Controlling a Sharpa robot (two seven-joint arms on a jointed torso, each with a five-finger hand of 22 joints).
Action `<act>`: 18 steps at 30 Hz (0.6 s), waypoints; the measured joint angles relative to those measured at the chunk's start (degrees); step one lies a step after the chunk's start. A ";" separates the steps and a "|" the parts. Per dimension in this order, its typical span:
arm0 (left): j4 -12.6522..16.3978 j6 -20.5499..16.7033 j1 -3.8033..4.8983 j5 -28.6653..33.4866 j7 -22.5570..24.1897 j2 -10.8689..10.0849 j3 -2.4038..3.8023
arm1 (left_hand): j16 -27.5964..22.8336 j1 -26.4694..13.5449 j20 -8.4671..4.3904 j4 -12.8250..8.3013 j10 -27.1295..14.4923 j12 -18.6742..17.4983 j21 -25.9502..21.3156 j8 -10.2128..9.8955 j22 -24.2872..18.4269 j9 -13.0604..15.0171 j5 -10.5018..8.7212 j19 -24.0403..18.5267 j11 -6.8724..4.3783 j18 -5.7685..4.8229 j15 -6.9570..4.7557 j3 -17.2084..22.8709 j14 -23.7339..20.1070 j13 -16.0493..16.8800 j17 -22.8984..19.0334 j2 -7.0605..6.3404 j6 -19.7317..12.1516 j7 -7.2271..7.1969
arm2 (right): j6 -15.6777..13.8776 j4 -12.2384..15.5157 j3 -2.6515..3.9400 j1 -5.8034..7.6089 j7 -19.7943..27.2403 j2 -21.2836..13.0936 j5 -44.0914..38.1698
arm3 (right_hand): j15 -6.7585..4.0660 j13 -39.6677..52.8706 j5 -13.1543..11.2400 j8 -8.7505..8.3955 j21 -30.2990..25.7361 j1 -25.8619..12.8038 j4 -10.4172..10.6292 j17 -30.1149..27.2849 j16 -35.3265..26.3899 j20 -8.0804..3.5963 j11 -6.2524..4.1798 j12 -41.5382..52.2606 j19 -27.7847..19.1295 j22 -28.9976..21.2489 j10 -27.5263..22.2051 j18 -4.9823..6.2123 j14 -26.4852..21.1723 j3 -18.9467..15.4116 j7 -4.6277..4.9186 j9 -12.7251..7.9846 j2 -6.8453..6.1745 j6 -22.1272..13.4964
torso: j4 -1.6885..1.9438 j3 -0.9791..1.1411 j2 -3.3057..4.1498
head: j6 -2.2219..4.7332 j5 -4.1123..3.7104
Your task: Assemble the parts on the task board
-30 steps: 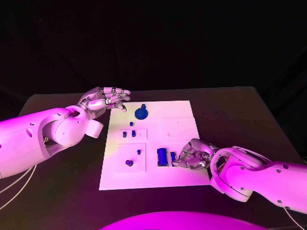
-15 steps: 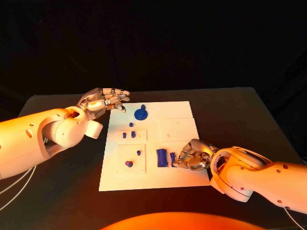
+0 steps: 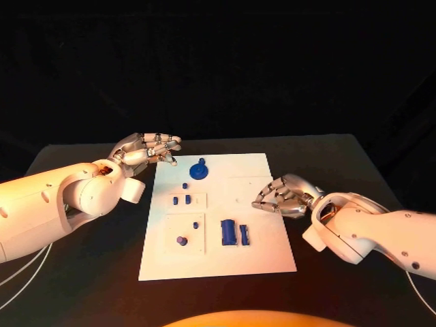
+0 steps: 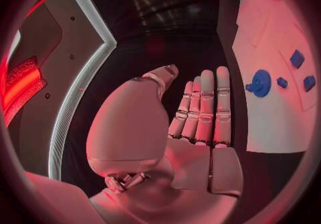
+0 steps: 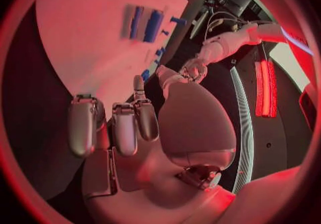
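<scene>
Task board [image 3: 247,255] carries round gear [image 3: 199,166], two upright bars [image 3: 235,233], small pegs. Left robot hand [image 3: 147,148] and right robot hand [image 3: 281,195] both empty, fingers apart. Assembly looks partly done.

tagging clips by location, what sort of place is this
Probably a robot test bench or lab rather than a home or workshop: a black table against a dark backdrop, a white flat task board carrying small blue plastic parts, and coloured stage-like light over everything.

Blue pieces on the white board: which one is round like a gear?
The blue gear-like disc at the board's far end, closest to the left robot hand. The other blue pieces are small blocks, bars or pegs.
</scene>
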 measured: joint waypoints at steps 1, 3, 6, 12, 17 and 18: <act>-0.44 -0.25 -0.04 0.13 0.28 0.28 0.00 | -0.53 -0.01 0.12 0.12 0.00 0.00 -0.64 0.00 -0.32 0.01 0.00 -0.49 0.00 -0.01 0.10 -0.12 -0.68 0.00 -0.29 0.01 -0.12 -0.12 | -0.24 -1.38 0.06 0.48 1.86 0.38 2.11 | 0.00 0.00 0.00 -0.29 -2.72 0.69 -0.02 0.00 -0.67 0.28 0.46 -2.09 -0.05 0.00 -0.64 0.32 0.00 0.02 0.09 -0.07 0.09 -0.52 | -0.03 -0.10 -0.23 | 0.37 -0.04; -1.51 -0.91 -0.13 0.52 0.99 0.99 0.00 | -2.86 0.27 0.59 0.43 -0.10 0.00 -2.97 0.33 -1.54 0.11 0.00 -2.36 0.10 -0.01 0.60 -0.43 -2.79 -0.10 -1.38 0.15 -0.12 -0.11 | -0.68 -4.54 0.16 1.43 5.81 1.37 6.79 | 0.61 0.00 0.00 -0.37 -9.17 1.68 -0.35 0.00 -2.57 0.89 0.74 -6.86 -1.00 0.00 -3.14 1.42 -0.01 0.35 0.50 -0.09 0.35 -1.11 | -0.10 -0.28 -0.57 | 0.99 -0.07; -3.75 -2.32 -0.24 1.34 2.33 2.64 -0.01 | -9.22 1.25 2.12 1.54 -0.21 -1.29 -8.79 1.00 -4.89 0.35 0.00 -5.38 0.21 -0.01 1.63 -0.18 -4.88 -1.37 -4.50 -0.12 -0.12 -0.11 | -0.97 -10.23 0.38 2.36 10.99 3.50 13.21 | 1.61 -6.64 0.00 -0.59 -34.04 4.14 -1.06 -12.22 -11.96 1.76 1.82 -25.56 -9.51 -0.82 -14.69 5.49 -3.86 1.21 1.24 -0.04 0.50 -2.66 | -0.20 -0.46 -1.08 | 2.28 -0.15; -10.33 -5.14 -0.37 3.60 5.20 7.24 0.00 | -27.57 1.96 5.57 3.34 -1.27 -10.17 -23.55 0.62 -14.21 -0.48 0.00 -12.19 3.14 -0.51 5.42 -1.24 -12.23 -5.52 -11.64 -0.16 -1.57 -1.55 | 0.33 -23.20 0.94 3.09 18.51 9.14 23.73 | 6.72 -36.33 -1.14 -1.29 -65.66 6.30 -0.03 -41.78 -47.58 6.58 5.98 -58.65 -25.05 -19.04 -29.32 7.14 -25.55 6.28 4.77 -1.50 0.14 -7.81 | -0.42 -0.57 -2.06 | 4.97 0.47; -16.21 -6.81 -0.40 4.94 6.72 11.12 0.03 | -40.15 2.77 5.85 4.26 -5.14 -18.07 -32.17 -3.59 -20.78 -3.83 0.00 -18.10 2.02 -3.57 8.47 -5.91 -20.73 -5.63 -17.08 1.16 -7.89 -3.69 | 3.39 -32.10 1.24 3.25 22.57 13.24 29.68 | 9.96 -53.35 -1.15 -3.82 -69.75 6.47 -0.67 -51.55 -64.37 10.22 8.36 -68.52 -30.77 -34.97 -28.34 7.14 -29.65 7.28 6.01 -4.26 -0.06 -7.19 | -0.60 -0.49 -2.68 | 6.34 1.03; -17.17 -7.14 -0.40 5.13 6.94 11.80 0.04 | -42.17 2.76 5.82 4.57 -5.56 -19.44 -33.14 -4.38 -21.83 -4.52 0.00 -18.83 1.60 -3.57 8.60 -7.15 -22.43 -5.63 -18.03 1.46 -9.22 -4.11 | 4.00 -33.41 1.30 3.26 23.16 13.89 30.58 | 10.49 -55.86 -1.15 -4.31 -69.75 5.99 -0.97 -53.16 -66.85 10.88 8.60 -69.56 -31.80 -38.00 -28.48 7.14 -30.46 6.98 6.01 -4.77 -0.07 -7.18 | -0.61 -0.44 -2.75 | 6.51 1.15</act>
